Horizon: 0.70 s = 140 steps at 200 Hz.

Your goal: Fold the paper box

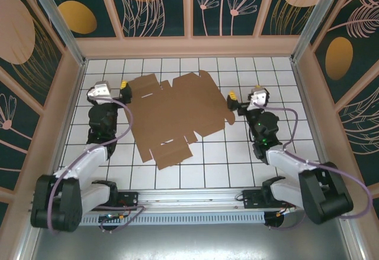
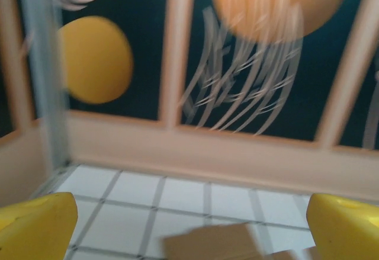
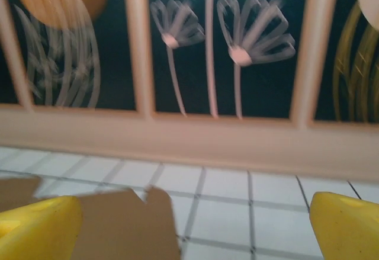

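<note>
We look down from above and behind the arm bases [image 1: 59, 204] onto the whole white gridded desk [image 1: 272, 79]. Our two wrist cameras sit low and close over it, facing the dark painted back wall [image 2: 254, 64]. All three views share the flat brown cardboard sheet [image 1: 177, 115].

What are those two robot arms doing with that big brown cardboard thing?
They are meant to fold it into a box, but the folding has not started. The paper box lies flat and unfolded on the white tiled table. The left gripper and the right gripper are each at one side of it, both wide open, and neither is holding it.
</note>
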Motion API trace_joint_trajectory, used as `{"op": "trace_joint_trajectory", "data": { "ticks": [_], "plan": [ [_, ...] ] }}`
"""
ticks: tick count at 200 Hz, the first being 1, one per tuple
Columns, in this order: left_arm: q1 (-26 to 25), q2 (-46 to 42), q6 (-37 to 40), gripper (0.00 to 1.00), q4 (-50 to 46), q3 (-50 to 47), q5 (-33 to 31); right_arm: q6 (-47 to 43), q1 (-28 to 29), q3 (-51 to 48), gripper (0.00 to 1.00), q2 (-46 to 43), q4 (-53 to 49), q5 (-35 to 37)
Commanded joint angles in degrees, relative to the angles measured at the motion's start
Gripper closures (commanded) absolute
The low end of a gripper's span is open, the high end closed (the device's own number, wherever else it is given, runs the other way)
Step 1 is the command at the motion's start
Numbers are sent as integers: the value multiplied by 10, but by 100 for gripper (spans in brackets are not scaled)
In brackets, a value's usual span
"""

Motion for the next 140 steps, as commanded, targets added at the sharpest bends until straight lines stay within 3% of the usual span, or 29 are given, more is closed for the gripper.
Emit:
{"op": "trace_joint_trajectory", "data": {
  "ticks": [1,9,14,26,41,55,66,85,101,120,134,140],
  "plan": [
    [-56,-40,-42,1,-162,61,-22,3,75,95,1,-31,-144,111],
    [-71,-45,-67,1,-219,92,-33,65,104,144,1,-34,-216,196],
    [-73,-46,-96,1,-265,113,-37,124,106,184,1,-36,-289,201],
    [-73,-39,-196,1,-389,175,-83,198,85,267,1,-29,-439,90],
    [-73,-26,-286,1,-475,222,-125,243,27,273,1,-20,-433,-57],
    [-72,-28,-293,1,-438,207,-24,342,-54,251,1,0,-393,-206],
    [-72,-13,-314,1,-441,216,33,376,-91,290,1,52,-445,-286],
    [-72,68,-319,1,-514,262,84,338,-70,336,1,130,-508,-276],
    [-72,128,-312,3,-500,248,125,309,-43,365,1,195,-534,-243],
    [-72,197,-319,29,-483,247,176,267,-36,435,10,291,-598,-256],
    [-72,232,-322,65,-475,245,194,253,-30,488,26,366,-643,-261],
    [-72,244,-320,76,-468,243,201,244,-26,513,34,396,-662,-260]
  ]
}}
